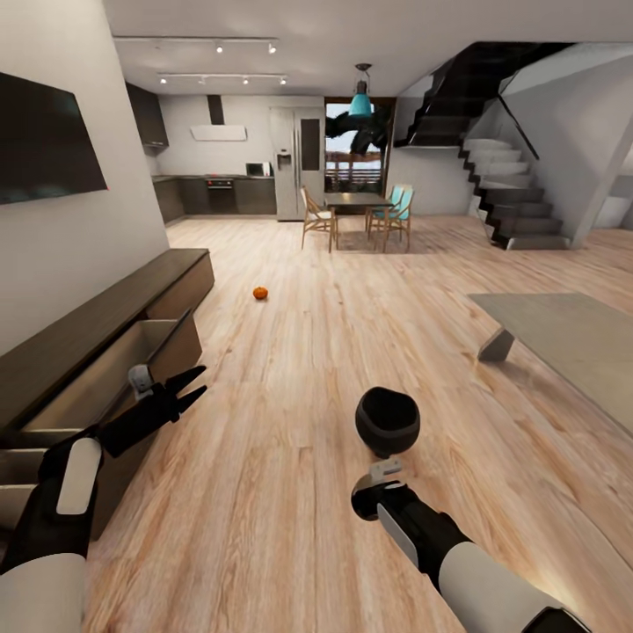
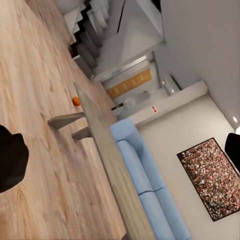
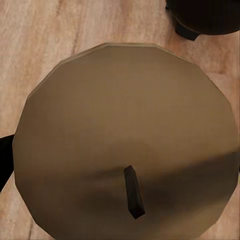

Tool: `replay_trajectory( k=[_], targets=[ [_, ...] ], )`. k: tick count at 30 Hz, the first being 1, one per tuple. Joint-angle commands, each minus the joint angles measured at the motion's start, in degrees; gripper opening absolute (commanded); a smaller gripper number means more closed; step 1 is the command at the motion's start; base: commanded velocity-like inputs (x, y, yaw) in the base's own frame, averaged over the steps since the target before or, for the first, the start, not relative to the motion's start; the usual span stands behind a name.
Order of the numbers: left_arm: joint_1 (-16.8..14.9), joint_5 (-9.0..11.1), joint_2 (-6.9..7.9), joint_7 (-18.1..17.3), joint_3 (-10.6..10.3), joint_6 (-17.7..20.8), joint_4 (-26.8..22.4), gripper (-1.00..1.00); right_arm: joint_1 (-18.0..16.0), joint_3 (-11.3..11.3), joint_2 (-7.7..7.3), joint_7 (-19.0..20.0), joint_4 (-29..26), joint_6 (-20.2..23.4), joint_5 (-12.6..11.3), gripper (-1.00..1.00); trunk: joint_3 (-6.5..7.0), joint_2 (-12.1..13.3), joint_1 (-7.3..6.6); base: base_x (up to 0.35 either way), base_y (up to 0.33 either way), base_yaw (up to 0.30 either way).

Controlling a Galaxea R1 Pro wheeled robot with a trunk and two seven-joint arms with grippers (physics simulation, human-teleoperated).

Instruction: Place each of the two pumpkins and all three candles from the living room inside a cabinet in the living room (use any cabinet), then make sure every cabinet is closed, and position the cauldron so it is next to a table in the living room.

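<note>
A grey-brown candle [image 3: 125,140] with a dark wick sits right under my right wrist camera. One dark finger [image 3: 4,160] shows at its side, and my right gripper [image 1: 383,482] is open around it, low over the floor. The black cauldron [image 1: 387,420] stands just beyond that gripper, and its foot [image 3: 186,31] is close by the candle. One orange pumpkin [image 1: 260,293] lies on the floor farther ahead. Another pumpkin [image 2: 76,101] lies by the grey coffee table [image 2: 100,135]. My left gripper [image 1: 187,387] hangs open and empty beside the dark cabinet's [image 1: 105,308] pulled-out drawer [image 1: 132,352].
The coffee table [image 1: 571,338] stands to the right, with a blue sofa [image 2: 145,175] behind it. A second drawer [image 1: 22,466] is open at the near left. A dining table with chairs [image 1: 356,215] and a staircase [image 1: 514,198] stand far ahead. Wooden floor stretches between cabinet and table.
</note>
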Motion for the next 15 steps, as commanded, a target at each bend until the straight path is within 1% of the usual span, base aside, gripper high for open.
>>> replay_trajectory(
  k=[1,15],
  targets=[
    [0.00,0.02,0.00,0.00,0.00,-0.01,0.08,1.00,0.00,0.00,0.00,0.01,0.00,-0.04,-0.09,-1.00,-0.05,0.00,0.00,0.017,0.000,0.022],
    [0.01,0.02,-0.09,0.00,-0.01,-0.03,0.54,1.00,0.00,0.16,0.11,-0.11,0.08,0.09,-0.28,-1.00,-1.25,0.00,0.00,0.002,0.000,0.002]
  ],
)
